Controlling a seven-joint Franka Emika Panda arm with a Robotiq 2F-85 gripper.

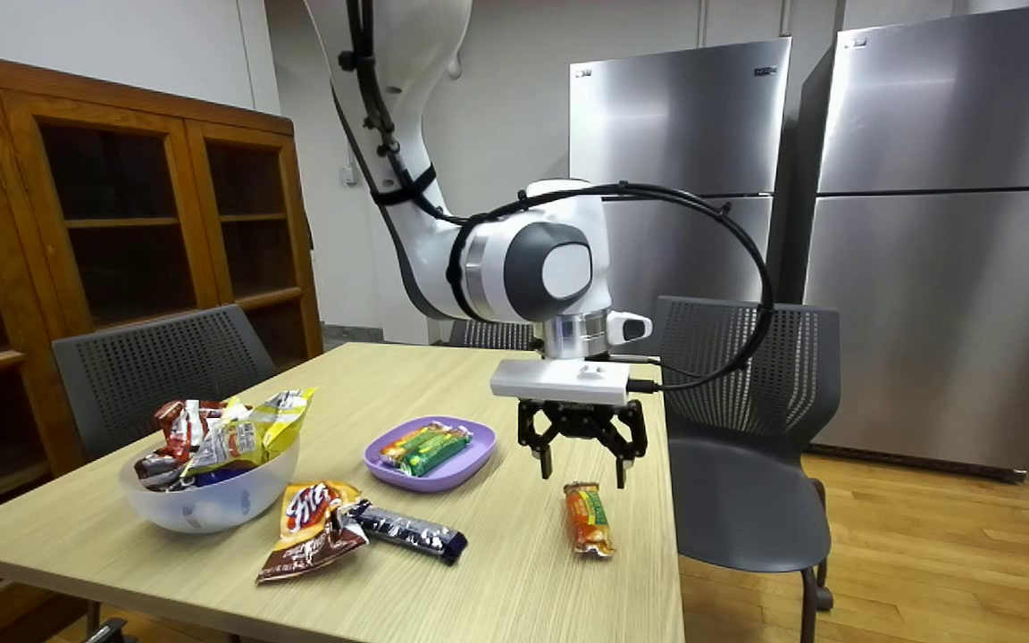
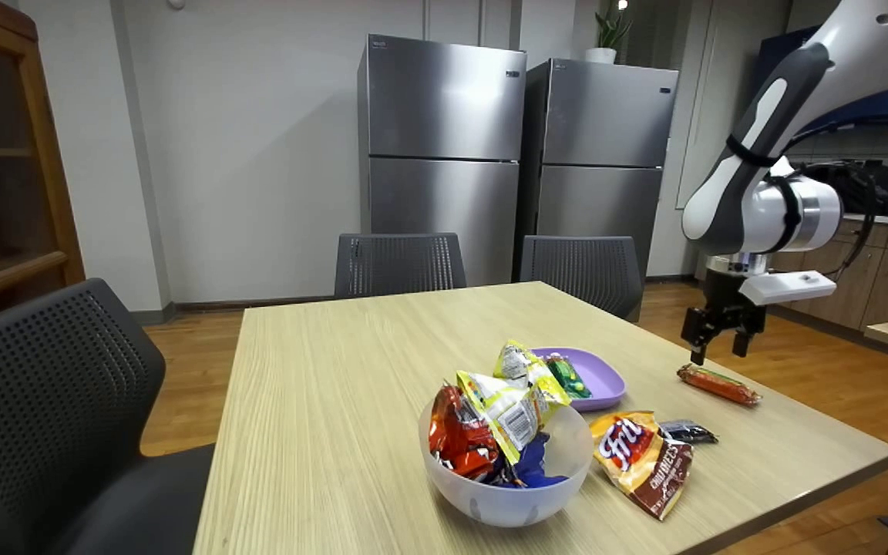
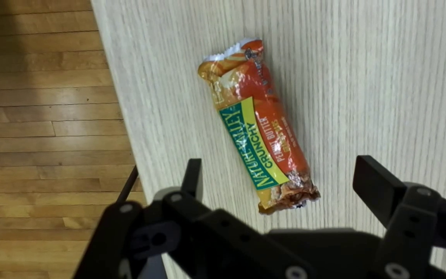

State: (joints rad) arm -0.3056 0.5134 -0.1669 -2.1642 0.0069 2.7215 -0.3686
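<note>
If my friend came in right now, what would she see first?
Probably the big white robot arm, its open black claw hanging above an orange snack bar near the edge of the table. Next, maybe the purple plate holding wrapped bars, farther in from that edge, then the cloudy bowl heaped with snack bags, beside a chip bag.

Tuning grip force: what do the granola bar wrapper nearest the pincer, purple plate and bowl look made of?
Granola bar wrapper: likely glossy plastic film, by its bright highlights, creases and serrated end; any foil layer can't be told.
Purple plate: probably molded plastic, satin, from its even color and smooth rounded rim.
Bowl: frosted, translucent, likely plastic given the cloudy wall; glass possible.
</note>
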